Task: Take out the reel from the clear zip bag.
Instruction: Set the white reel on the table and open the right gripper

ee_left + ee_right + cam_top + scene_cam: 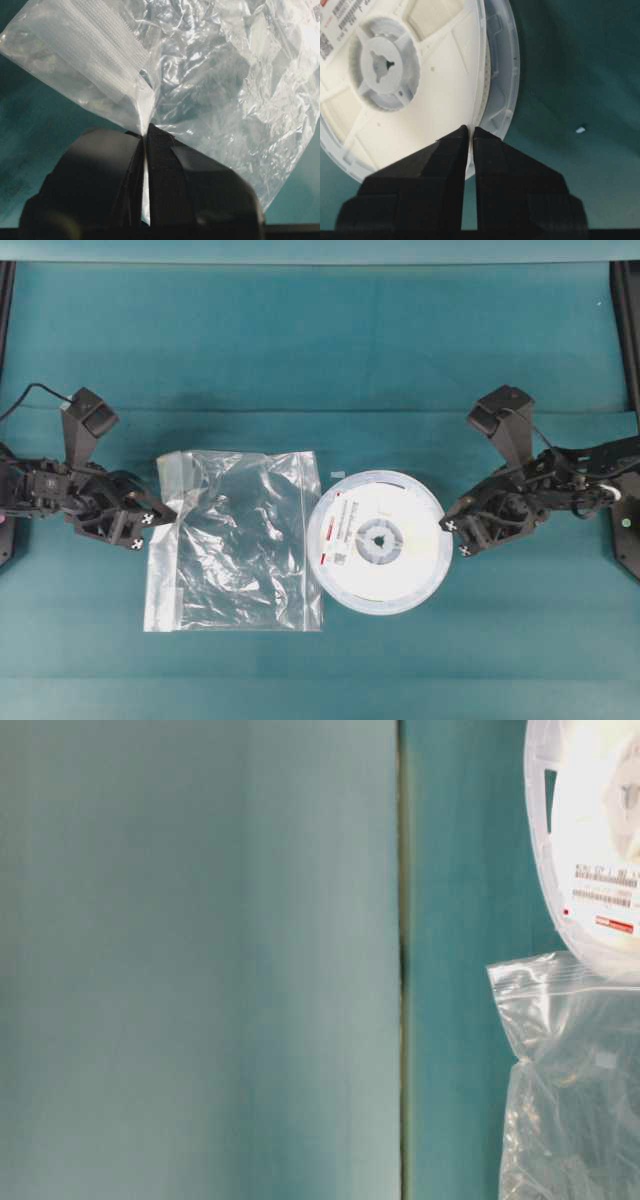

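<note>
Overhead exterior view shows the reel (376, 541) lying flat on the teal table (300, 340), right of centre and fully outside the clear zip bag (235, 540), which lies crumpled at centre left with its right edge just beside the reel. At the left of the frame the left gripper (150, 517) is clamped on the bag's left edge. The right gripper (455, 530) is pinched closed on the reel's right rim.

I see a teal cloth-covered counter (300, 330) with a fold crease running across it, and a tiny white scrap (338, 474) lying near the counter's middle.
</note>
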Available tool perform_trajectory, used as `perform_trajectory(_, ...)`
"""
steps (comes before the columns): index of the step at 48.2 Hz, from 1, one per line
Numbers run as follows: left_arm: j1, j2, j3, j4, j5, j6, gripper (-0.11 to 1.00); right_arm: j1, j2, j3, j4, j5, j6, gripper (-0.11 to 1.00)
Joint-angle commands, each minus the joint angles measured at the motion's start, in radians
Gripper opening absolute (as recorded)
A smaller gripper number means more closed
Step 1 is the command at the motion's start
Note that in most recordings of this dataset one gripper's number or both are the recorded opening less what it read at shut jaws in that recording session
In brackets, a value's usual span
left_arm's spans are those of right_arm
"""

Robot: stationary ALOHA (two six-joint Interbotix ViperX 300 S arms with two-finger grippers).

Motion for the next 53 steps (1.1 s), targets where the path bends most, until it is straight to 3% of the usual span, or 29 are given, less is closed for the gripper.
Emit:
perform_trajectory(1, 0.000, -0.003, -0.011, 0.003, -0.005, 0.002, 0.01, -0.002, -0.021, 0.005, 0.000, 0.009, 0.011, 0.03)
perform_trajectory(34, 0.000, -0.003, -0.011, 0.003, -0.005, 0.000, 0.01, -0.018, -0.089, 0.051, 0.000, 0.064, 0.009, 0.03)
perform_trajectory(53, 0.000, -0.003, -0.014, 0.003, -0.003, 0.000, 0.01, -0.020, -0.092, 0.048, 0.000, 0.034, 0.009, 0.03)
